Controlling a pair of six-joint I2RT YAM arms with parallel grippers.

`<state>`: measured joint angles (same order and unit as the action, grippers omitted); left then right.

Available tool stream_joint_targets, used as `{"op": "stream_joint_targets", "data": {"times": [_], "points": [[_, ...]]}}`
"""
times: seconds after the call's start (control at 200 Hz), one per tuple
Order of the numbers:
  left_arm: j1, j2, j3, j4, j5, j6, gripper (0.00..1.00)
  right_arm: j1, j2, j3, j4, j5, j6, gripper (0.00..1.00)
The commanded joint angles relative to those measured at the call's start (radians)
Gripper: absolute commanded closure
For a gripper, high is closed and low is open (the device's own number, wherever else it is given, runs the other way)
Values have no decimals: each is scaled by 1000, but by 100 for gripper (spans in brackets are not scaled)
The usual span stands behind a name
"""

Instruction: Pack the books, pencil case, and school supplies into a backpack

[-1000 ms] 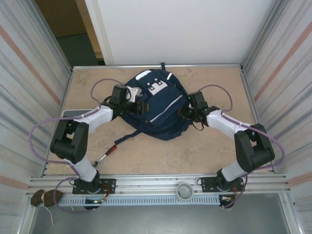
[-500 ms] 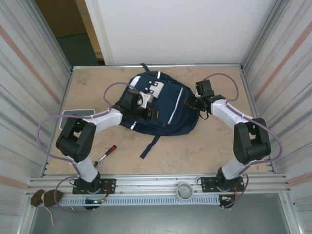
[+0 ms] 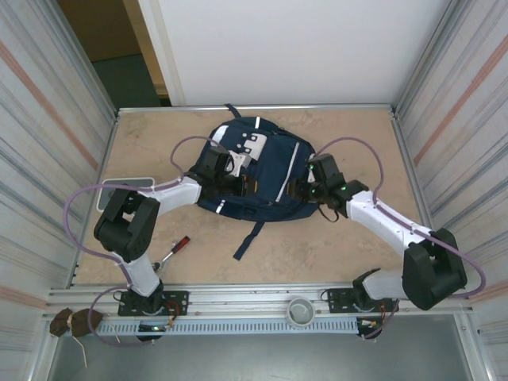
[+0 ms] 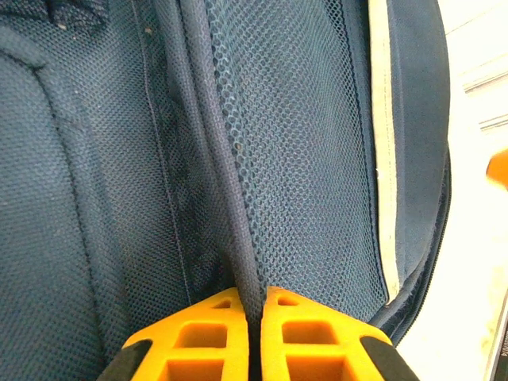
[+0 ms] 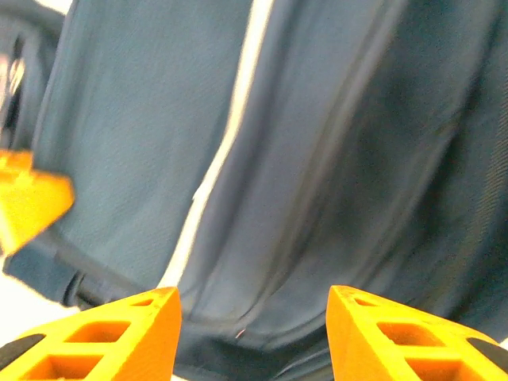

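Lying mid-table between the arms, the backpack is pinched by the left gripper on a fabric ridge running straight ahead of its fingers, while the right gripper, fingers apart, faces the opposite side.

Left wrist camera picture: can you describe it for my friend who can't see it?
The left gripper is pinched shut on a ridge of the navy mesh backpack, with its two orange fingers seen from very close. A white stripe runs down the backpack's right side, and a bit of pale table shows beyond it.
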<state>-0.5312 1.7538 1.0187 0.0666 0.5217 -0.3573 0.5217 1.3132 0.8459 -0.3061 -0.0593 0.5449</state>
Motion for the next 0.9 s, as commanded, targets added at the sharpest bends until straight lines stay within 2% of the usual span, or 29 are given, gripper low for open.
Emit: {"op": "stream_joint_targets", "data": {"times": [0.0,0.145,0.266,0.431,0.591,0.701,0.897], "points": [[-9,-3,-8,45,86,-26,97,103,-20,-42,56,46,87,48],[-6,-12,-18,96,130,-77,100,230,21,-60,138,117,185,49],[-1,-23,-32,147,166,-129,100,287,63,-67,213,160,256,53],[3,-40,-37,160,176,-150,100,312,95,-84,265,231,355,58],[4,-39,-43,174,182,-161,100,332,117,-105,294,284,435,59],[3,-37,-43,179,185,-164,100,353,117,-113,298,334,454,59],[4,-37,-48,183,190,-163,100,354,136,-127,347,346,482,60]]}}
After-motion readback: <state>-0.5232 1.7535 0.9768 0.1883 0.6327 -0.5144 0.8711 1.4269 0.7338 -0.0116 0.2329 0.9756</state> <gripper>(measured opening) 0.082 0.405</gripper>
